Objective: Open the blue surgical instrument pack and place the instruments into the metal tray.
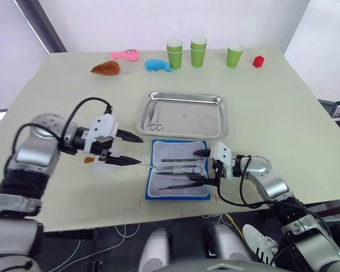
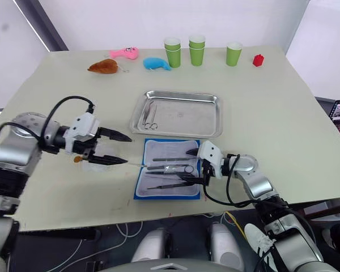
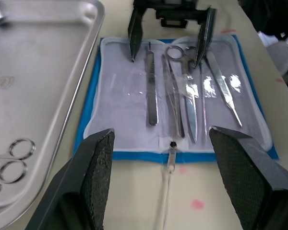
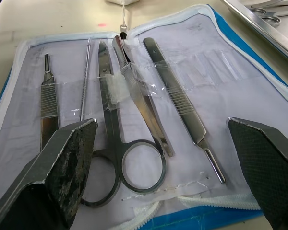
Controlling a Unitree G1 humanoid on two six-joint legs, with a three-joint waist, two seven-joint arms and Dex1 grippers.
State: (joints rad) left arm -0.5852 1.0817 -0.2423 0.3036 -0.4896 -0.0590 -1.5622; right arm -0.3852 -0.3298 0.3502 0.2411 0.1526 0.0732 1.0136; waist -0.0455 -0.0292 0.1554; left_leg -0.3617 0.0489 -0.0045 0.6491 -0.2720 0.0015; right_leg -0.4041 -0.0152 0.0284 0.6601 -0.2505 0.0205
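The blue surgical instrument pack (image 1: 178, 177) lies unzipped and flat at the lower centre of the head view, just below the metal tray (image 1: 182, 115), whose left end already holds one pair of scissors (image 1: 154, 122). Five instruments remain under clear retaining straps: scissors (image 4: 116, 143), forceps (image 4: 143, 103), two scalpel handles and a thin probe (image 4: 85, 81).

The right hand (image 1: 199, 166) is spread wide and empty over the pack's right edge, its fingertips bracketing the handle ends. The left hand (image 1: 137, 150), also released and holding nothing, hovers left of the pack near the zip pull (image 3: 172, 152).

The tools lie close together, so closing here may pinch two at once or catch the lining. A strap could drag the whole pack along, since nothing pins it to the worktop (image 1: 283, 107).
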